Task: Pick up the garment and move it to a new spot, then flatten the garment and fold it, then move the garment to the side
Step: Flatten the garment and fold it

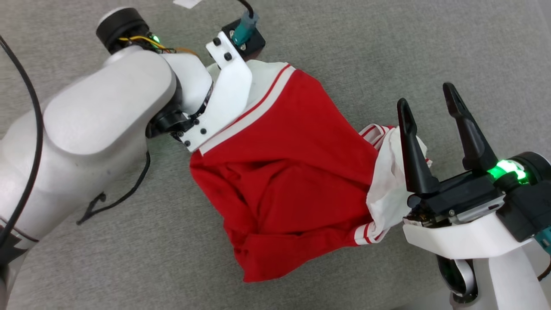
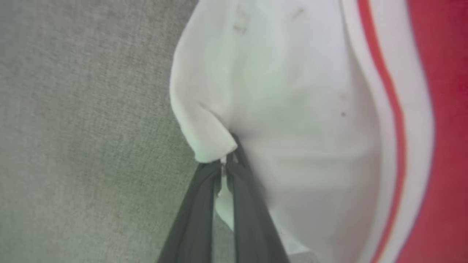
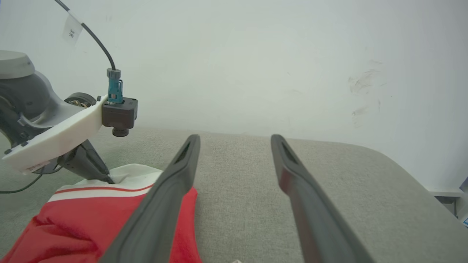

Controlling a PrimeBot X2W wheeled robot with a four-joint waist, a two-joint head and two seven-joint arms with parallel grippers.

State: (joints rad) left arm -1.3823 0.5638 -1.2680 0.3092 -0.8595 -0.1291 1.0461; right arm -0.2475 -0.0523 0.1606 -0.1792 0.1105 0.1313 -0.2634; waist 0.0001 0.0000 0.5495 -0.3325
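The garment (image 1: 284,172), a red T-shirt with white sleeves and striped trim, lies crumpled across the grey cloth surface. In the left wrist view my left gripper (image 2: 226,160) is shut on the edge of one white sleeve (image 2: 292,109). That same gripper (image 3: 108,178) pinches the sleeve in the right wrist view. In the head view the left wrist bracket (image 1: 224,99) covers its fingers. My right gripper (image 1: 427,101) stands open over the other white sleeve (image 1: 387,189), nothing between its fingers (image 3: 175,175). The garment (image 3: 91,219) lies at its lower left.
The grey fabric-covered surface (image 1: 387,51) stretches all around the garment. A white wall (image 3: 256,54) rises behind its far edge, which rounds off at the right. A black cable (image 1: 26,107) hangs along my left arm.
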